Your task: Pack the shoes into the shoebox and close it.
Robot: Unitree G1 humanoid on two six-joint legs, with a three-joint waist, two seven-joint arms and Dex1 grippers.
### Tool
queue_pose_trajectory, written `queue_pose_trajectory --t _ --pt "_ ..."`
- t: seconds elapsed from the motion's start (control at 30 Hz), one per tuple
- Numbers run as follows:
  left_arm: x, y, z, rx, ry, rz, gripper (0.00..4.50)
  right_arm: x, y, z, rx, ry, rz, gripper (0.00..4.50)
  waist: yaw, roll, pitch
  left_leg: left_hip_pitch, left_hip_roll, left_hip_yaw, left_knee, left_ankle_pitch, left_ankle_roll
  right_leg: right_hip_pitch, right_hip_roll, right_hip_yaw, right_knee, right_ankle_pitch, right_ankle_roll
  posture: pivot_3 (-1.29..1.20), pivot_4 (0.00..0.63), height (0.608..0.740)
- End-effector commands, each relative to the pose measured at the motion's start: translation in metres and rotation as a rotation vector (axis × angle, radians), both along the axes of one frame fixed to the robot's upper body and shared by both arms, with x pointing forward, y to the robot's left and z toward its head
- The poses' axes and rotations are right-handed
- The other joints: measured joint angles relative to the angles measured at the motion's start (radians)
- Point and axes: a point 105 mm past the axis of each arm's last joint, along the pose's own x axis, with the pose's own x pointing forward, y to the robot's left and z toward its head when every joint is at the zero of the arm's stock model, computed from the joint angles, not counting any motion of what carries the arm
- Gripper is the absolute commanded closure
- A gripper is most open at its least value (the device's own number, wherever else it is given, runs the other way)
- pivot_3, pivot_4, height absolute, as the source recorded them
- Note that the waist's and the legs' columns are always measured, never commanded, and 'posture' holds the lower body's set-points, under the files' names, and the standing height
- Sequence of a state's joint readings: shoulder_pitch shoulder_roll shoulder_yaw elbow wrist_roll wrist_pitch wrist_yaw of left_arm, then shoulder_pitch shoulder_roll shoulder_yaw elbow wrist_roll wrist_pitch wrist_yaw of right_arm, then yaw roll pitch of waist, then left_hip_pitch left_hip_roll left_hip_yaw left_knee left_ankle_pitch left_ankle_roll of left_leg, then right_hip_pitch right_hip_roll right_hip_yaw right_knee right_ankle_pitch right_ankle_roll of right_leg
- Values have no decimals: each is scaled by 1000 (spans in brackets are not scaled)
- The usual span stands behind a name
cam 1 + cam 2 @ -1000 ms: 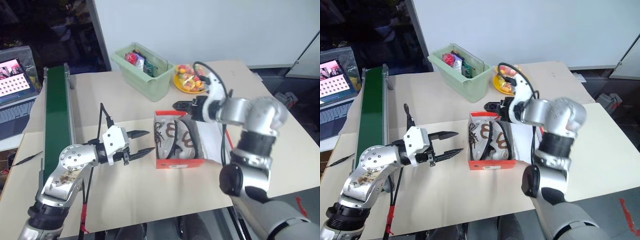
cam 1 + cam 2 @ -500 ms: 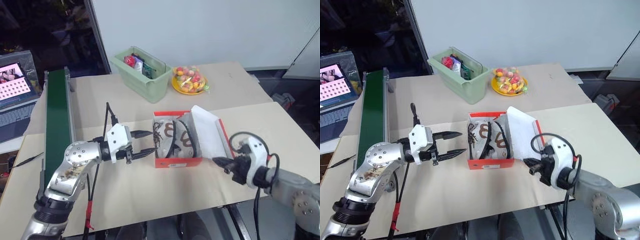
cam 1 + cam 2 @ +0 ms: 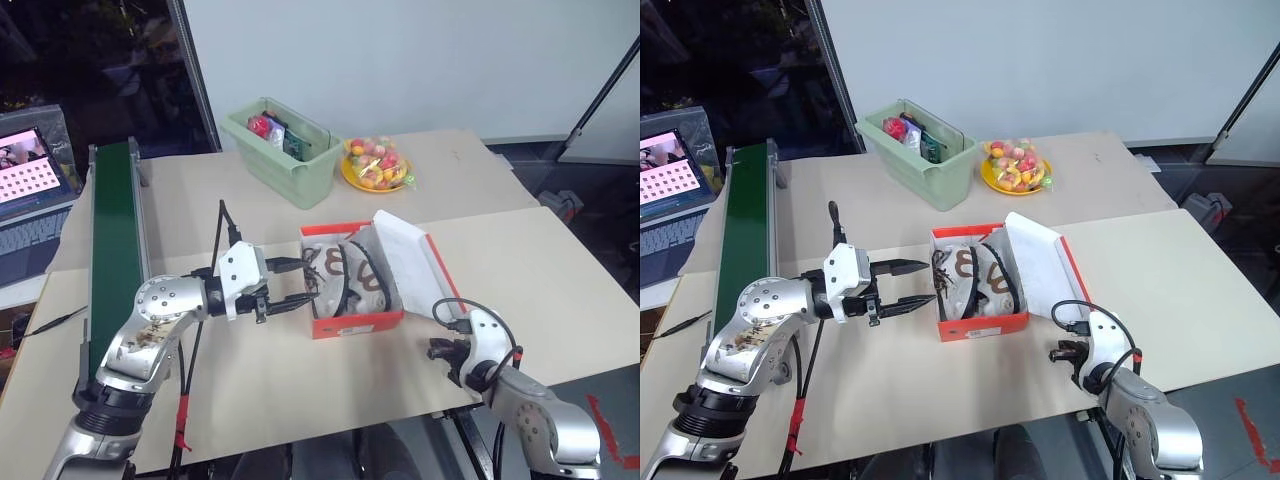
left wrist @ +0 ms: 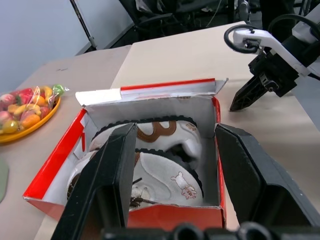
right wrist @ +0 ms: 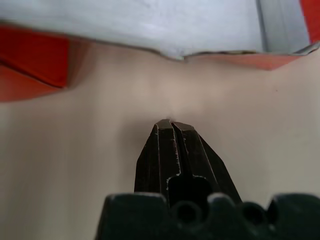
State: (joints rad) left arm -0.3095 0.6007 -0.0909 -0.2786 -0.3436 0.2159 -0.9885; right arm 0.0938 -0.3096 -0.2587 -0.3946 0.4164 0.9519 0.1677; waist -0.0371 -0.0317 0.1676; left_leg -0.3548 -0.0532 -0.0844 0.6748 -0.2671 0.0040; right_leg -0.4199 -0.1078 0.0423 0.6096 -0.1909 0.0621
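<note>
Two tools, as I read it: my left tool [image 3: 288,284] stands wide at centre frame bracing the shoebox [image 3: 352,322], shoes [image 3: 345,278] already inside, while my right tool [image 5: 170,131], pinched empty, sits low on the worktop [image 3: 250,380] beneath the raised lid [image 3: 405,258], probably to push it over.

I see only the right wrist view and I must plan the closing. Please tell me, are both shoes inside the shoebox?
Observer: Yes, both shoes lie inside the shoebox.
Operator: Is the lid down?
Observer: No, the lid stands up open, on the side toward the right gripper.
Operator: Where is the left gripper?
Observer: The left gripper is open and empty, at the box's opposite side.
</note>
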Motion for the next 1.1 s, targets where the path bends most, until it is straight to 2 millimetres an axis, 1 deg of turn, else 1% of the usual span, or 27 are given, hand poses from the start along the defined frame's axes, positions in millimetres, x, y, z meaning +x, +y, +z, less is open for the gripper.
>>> queue_pose_trajectory --t 0.03,0.07,0.13,0.23,0.3,0.4,0.5,0.6,0.7,0.8,0.93,1.0,1.1 --pt "0 3 10 -8 -50 0 1875 9 -23 30 -13 -137 -74 4444 4 1 1 0 0 0 0 0 0 -1 0 0 0 0 0 0 150 740" --pt "0 2 9 -8 -49 0 1875 11 -22 36 9 -157 -74 4444 5 1 1 0 -1 0 0 0 0 -2 0 0 0 0 0 0 150 740" --pt "1 0 10 -13 -51 -4 1875 17 -24 45 -2 -182 -52 4444 1 1 1 0 -1 0 -1 -1 2 -2 1 0 0 0 0 0 150 740" --pt "3 -1 13 -17 -59 -5 1875 17 -22 34 -29 -133 -36 4444 0 1 1 0 -1 1 -2 -2 3 -3 1 0 0 0 0 0 150 740" --pt "3 0 13 -16 -63 -3 1875 13 -18 20 -36 -84 -36 4444 0 1 1 0 -1 1 -2 -2 4 -3 1 0 0 0 0 0 150 740" --pt "3 1 14 -15 -67 0 1875 7 -9 6 7 -19 -18 4444 1 2 1 0 -1 1 -3 -3 4 -3 1 0 -1 0 0 0 150 740" --pt "1 1 14 -14 -69 2 1875 3 -7 2 5 11 6 4444 0 2 1 0 -1 2 -3 -3 4 -3 0 1 -1 0 0 0 150 740" --pt "0 1 14 -14 -69 4 1875 4 -8 1 -3 15 11 4444 2 2 1 0 -1 2 -3 -3 4 -2 0 1 -1 -1 1 0 150 740" --pt "0 2 14 -14 -75 8 1875 13 -11 -1 -8 -21 -22 4444 -1 2 1 0 -1 2 -3 -3 4 -2 1 1 -1 -1 1 0 150 740" --pt "0 2 15 -16 -77 13 1875 18 -16 -11 8 -27 -77 4444 -4 1 1 0 -1 2 -3 -3 4 -1 1 1 -2 -1 1 0 150 740" --pt "0 2 16 -17 -80 18 1875 32 -13 -16 25 -39 -120 4444 -9 0 0 2 0 3 -3 -3 4 0 1 2 -2 -1 1 0 150 740" --pt "1 2 16 -17 -81 19 1875 39 -12 -18 55 -44 -148 4444 -9 0 0 2 0 3 -2 -3 4 0 1 2 -1 0 0 0 150 740" --pt "2 2 17 -19 -86 21 1875 47 -12 -21 155 -39 -238 4444 -9 -1 0 2 0 3 -1 -3 4 1 1 2 -1 0 0 0 150 740"
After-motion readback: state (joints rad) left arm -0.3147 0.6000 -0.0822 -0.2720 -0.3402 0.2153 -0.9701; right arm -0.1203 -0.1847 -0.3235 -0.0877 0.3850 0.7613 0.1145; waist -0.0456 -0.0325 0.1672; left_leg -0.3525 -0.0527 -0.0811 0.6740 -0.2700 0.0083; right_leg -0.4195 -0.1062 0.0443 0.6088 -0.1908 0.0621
